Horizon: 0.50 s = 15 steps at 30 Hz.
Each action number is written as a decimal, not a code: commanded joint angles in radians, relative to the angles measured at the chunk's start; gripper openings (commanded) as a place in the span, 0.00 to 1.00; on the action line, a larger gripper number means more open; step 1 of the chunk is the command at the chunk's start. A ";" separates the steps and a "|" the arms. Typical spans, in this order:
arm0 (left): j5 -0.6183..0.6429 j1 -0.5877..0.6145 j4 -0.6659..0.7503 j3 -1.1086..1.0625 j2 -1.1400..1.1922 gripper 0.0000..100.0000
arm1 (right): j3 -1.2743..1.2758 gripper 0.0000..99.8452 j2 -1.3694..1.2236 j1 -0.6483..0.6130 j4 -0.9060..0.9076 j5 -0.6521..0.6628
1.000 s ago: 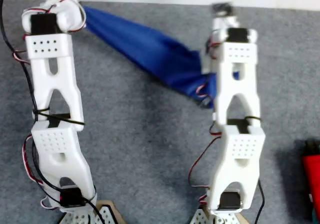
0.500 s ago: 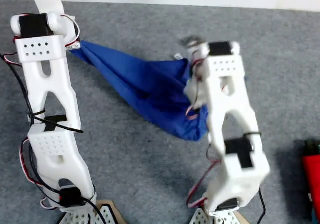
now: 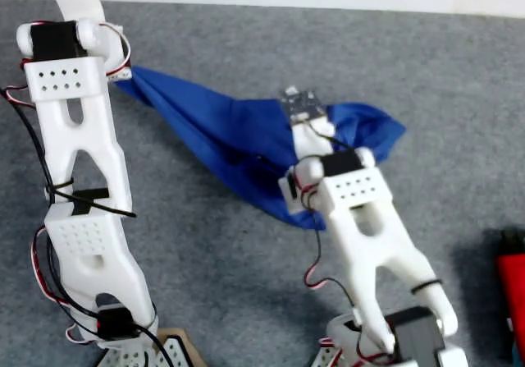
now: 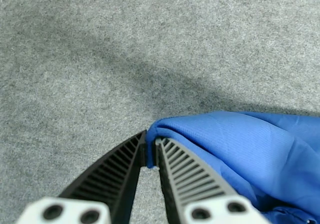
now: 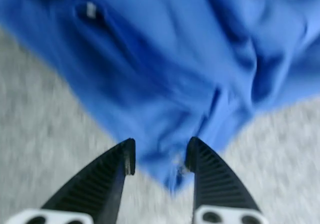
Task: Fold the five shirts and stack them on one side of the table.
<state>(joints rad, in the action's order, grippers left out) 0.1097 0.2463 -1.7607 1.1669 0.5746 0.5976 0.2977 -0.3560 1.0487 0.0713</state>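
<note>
A blue shirt [image 3: 238, 141] lies bunched on the grey table, stretched from the far left toward the middle. My left gripper [image 4: 151, 153] is shut on one corner of the shirt [image 4: 240, 149], held well above the table. In the high view that corner runs in under the left arm [image 3: 70, 96]. My right gripper [image 5: 161, 156] is open, hovering over the shirt's [image 5: 165, 68] edge, with cloth showing between its fingers below. In the high view the right gripper [image 3: 300, 112] sits above the middle of the shirt.
A red object with a black top [image 3: 513, 289] lies at the right edge of the table. Bare grey table [image 3: 213, 277] stretches between the two arms and behind the shirt.
The right arm has pulled back toward its base and let the shirt go; the shirt's right end now lies spread on the table. The left arm shifted back toward its base a second ago, then held still.
</note>
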 commanded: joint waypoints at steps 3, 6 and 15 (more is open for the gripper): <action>0.011 0.024 -0.006 0.004 -0.056 0.01 | 0.002 0.17 -0.041 -0.053 -0.160 -0.021; 0.011 0.027 -0.006 0.004 -0.054 0.01 | 0.005 0.17 -0.051 -0.087 -0.206 -0.021; 0.011 0.035 -0.006 0.012 0.010 0.01 | 0.073 0.17 -0.045 0.088 -0.237 -0.017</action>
<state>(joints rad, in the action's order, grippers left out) 0.1097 0.2647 -1.7607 1.1669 0.5792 0.6636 0.2378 -0.3376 0.8263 0.0621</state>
